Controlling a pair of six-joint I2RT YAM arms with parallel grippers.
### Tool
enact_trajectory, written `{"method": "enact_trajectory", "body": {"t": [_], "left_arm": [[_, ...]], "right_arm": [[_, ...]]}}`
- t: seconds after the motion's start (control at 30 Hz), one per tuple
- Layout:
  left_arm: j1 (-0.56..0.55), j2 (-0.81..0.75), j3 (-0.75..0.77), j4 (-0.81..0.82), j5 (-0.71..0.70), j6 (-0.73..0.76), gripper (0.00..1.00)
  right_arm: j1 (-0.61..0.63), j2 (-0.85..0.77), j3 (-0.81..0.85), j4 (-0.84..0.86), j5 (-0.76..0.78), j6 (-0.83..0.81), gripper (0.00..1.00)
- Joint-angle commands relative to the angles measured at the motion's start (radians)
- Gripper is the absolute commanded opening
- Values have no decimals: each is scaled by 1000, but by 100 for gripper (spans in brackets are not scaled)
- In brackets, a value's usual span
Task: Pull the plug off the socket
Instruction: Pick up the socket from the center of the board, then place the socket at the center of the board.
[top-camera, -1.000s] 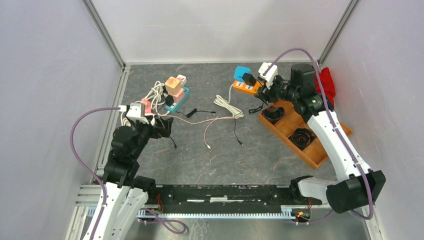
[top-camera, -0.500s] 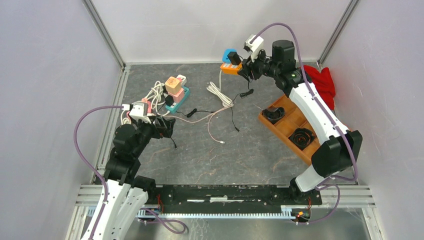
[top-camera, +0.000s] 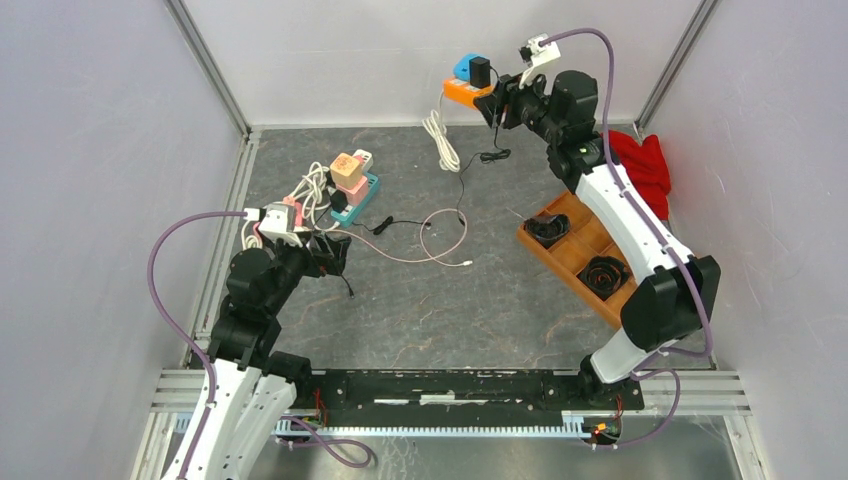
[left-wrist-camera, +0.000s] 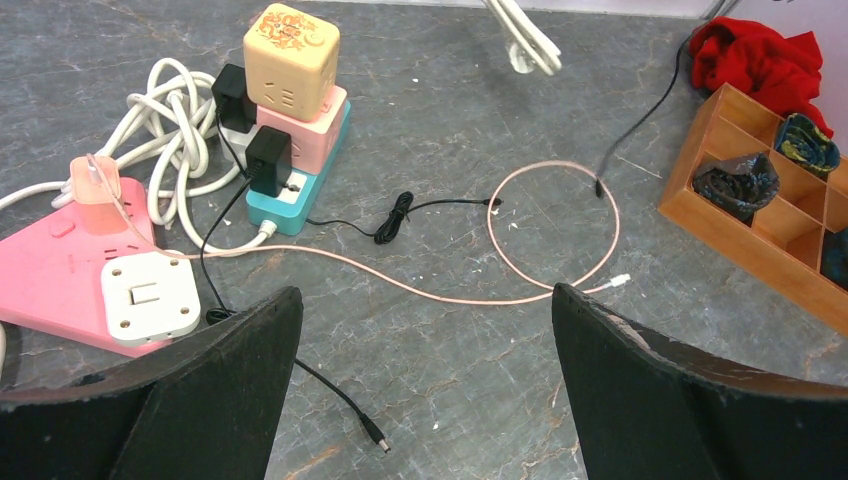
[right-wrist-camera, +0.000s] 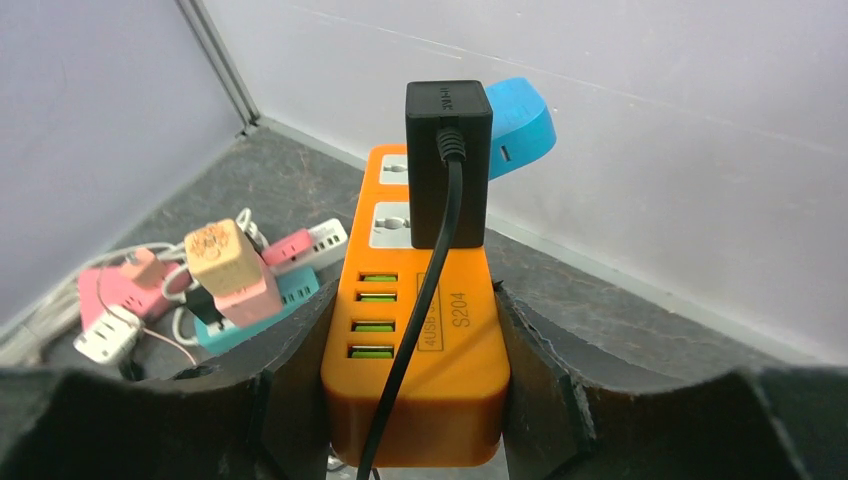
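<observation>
Over the last second our right arm has raised the orange power strip (top-camera: 468, 93) off the table (top-camera: 450, 310) toward the back wall (top-camera: 350, 60), cords (top-camera: 438, 135) trailing. At left, our left gripper (left-wrist-camera: 422, 300) hangs wide open over the pink strip (left-wrist-camera: 50, 290) and teal strip (left-wrist-camera: 272, 210). At right, our right gripper (right-wrist-camera: 412, 330) clamps the orange strip's sides, the black plug (right-wrist-camera: 448, 160) seated in it with a blue plug (right-wrist-camera: 520, 125) close behind.

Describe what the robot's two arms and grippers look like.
Both match: the left arm and right arm have white link shells and black joint housings. A mauve cable loops to a small white camera box on each wrist. The left gripper and right gripper carry broad matte black fingers, tapering towards the tips.
</observation>
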Motion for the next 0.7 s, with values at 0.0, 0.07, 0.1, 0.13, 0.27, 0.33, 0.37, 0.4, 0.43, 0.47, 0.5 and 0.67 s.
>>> {"method": "enact_trajectory", "body": {"t": [0.0, 0.07, 0.1, 0.13, 0.27, 0.33, 0.37, 0.4, 0.43, 0.47, 0.5, 0.67], "left_arm": [[-1, 2, 0, 42, -10, 43, 100], [-1, 5, 0, 42, -12, 43, 100], [-1, 5, 0, 42, -13, 43, 100], [-1, 5, 0, 41, -14, 43, 100], [-1, 5, 1, 41, -18, 45, 100], [-1, 5, 1, 42, -18, 44, 100], [-1, 5, 1, 42, -16, 45, 100], [-1, 4, 2, 41, -15, 45, 100], [-1, 6, 1, 42, -14, 45, 100], [-1, 6, 1, 41, -13, 44, 100], [-1, 6, 1, 41, -13, 45, 100], [-1, 0, 0, 41, -17, 45, 100]], "right_arm": [[-1, 27, -15, 216, 45, 188, 0], [-4, 40, 15, 191, 73, 161, 0], [-13, 46, 33, 180, 75, 150, 0], [-26, 52, 54, 177, 73, 148, 0], [-101, 56, 83, 208, -30, 198, 0], [-117, 61, 87, 243, -140, 239, 0], [-117, 54, 71, 270, -173, 265, 0], [-116, 42, 43, 317, -216, 305, 0], [-111, 32, 14, 361, -243, 341, 0], [-106, 28, 0, 375, -257, 370, 0], [-97, 25, -1, 375, -267, 378, 0], [-76, 9, 44, 289, -266, 265, 0]]}}
